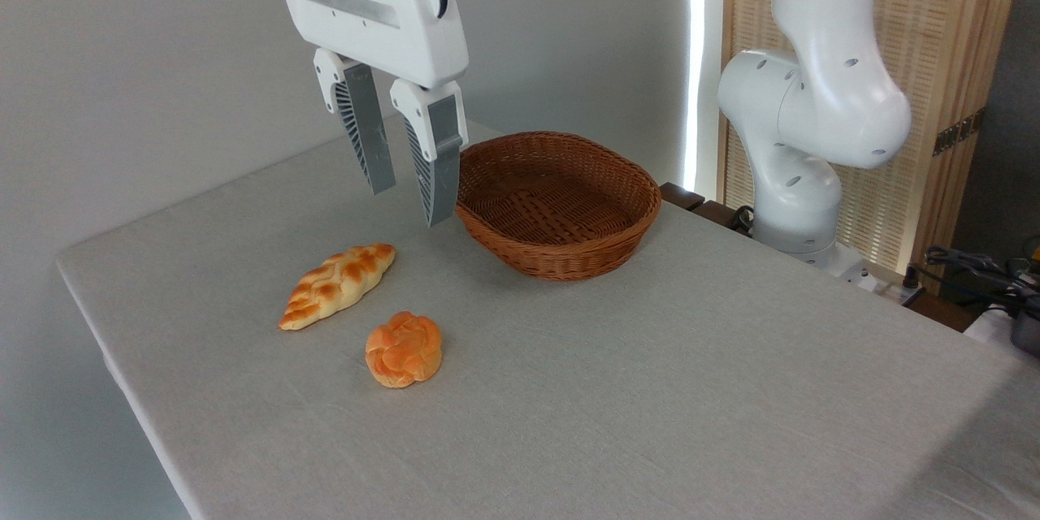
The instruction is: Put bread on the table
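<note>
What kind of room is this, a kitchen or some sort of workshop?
Most likely a robot lab or test room, not a kitchen. A white robot arm is mounted beside a cloth-covered table that holds only a braided bread, a round bun and an empty wicker basket.

The glossy white, rounded robot arm [821,106] has small dark screw recesses dotting its joints. A silver metal flange tops the boxy white gripper [409,193], with a black cable at its two o'clock and two ribbed grey fingers [367,134] below.
</note>
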Controlling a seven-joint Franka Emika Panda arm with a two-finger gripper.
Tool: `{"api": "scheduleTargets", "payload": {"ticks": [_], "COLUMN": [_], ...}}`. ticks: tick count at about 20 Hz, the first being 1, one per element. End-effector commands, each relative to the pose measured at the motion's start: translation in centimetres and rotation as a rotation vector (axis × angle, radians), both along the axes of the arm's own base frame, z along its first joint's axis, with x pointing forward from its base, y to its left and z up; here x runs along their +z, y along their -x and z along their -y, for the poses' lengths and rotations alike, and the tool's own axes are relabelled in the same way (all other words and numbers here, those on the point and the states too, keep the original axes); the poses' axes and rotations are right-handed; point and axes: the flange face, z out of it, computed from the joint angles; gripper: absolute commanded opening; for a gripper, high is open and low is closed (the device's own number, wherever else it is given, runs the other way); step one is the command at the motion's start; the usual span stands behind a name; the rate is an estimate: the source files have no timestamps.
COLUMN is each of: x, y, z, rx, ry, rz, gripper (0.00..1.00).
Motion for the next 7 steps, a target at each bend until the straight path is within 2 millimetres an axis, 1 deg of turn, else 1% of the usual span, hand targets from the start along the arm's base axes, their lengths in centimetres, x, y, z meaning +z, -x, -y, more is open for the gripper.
{"api": "scheduleTargets", "payload": {"ticks": [1, 4, 7], "x": [-0.03, -0.13, 0.18], "y": [-0.19, -0.22, -0.01], "z": [-0.19, -0.19, -0.21], "rx": [-0.003, -0.009, -0.014], "ry": [-0.007, -0.008, -0.008], "rz": [0.015, 0.012, 0.015], "gripper": [1.00, 1.00, 1.00]}}
